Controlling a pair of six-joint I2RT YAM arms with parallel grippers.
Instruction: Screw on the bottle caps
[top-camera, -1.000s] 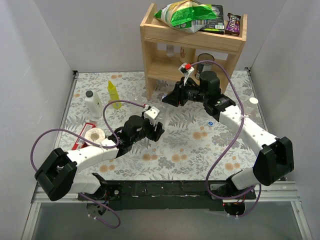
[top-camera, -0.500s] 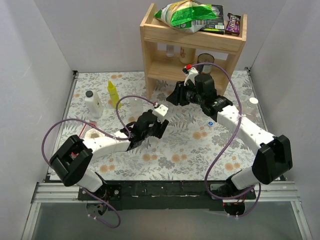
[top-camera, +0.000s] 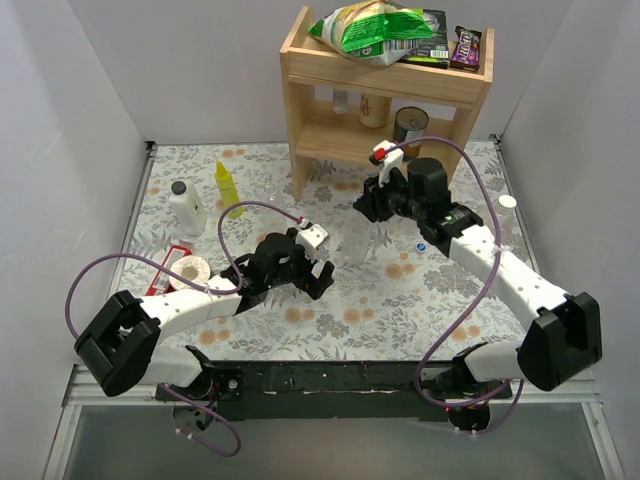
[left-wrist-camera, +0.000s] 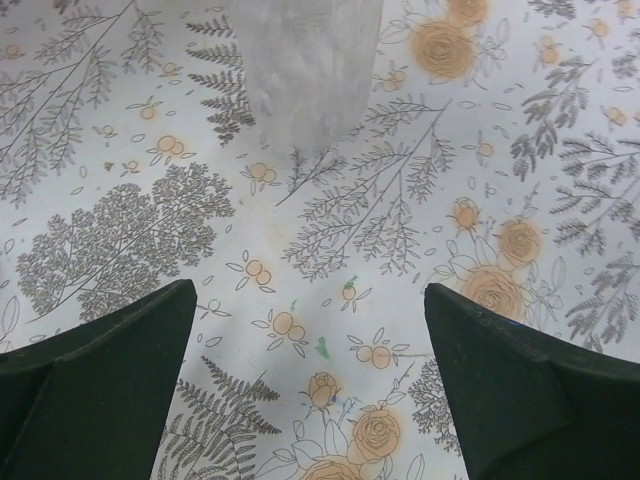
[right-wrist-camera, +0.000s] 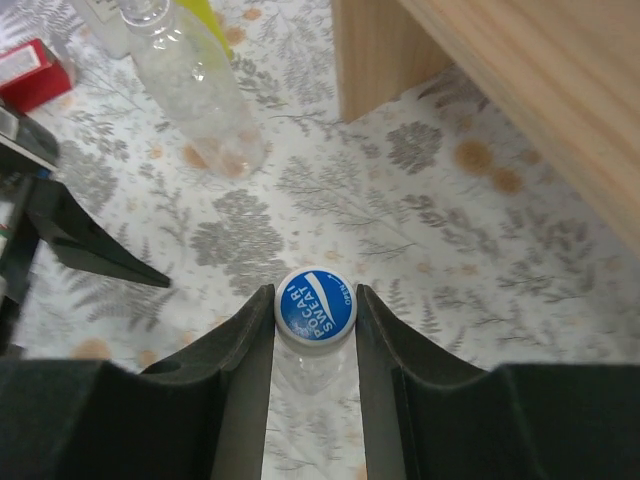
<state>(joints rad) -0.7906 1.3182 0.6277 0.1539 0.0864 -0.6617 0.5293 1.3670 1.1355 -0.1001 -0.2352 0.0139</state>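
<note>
Right fingers (right-wrist-camera: 230, 370) pinch the blue cap (right-wrist-camera: 316, 306) between their tips; it appears seated on the neck of the clear bottle (left-wrist-camera: 310, 70) directly beneath them. Left fingers (left-wrist-camera: 100, 380) are spread wide with nothing between them, the bottle just beyond their tips. Twisting now would likely spin the bottle, so the left fingers should clasp its body first. Keep the cap level.

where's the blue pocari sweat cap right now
In the centre of the right wrist view, the blue cap is clamped in the right tool, near the leg of the wooden shelf.
</note>
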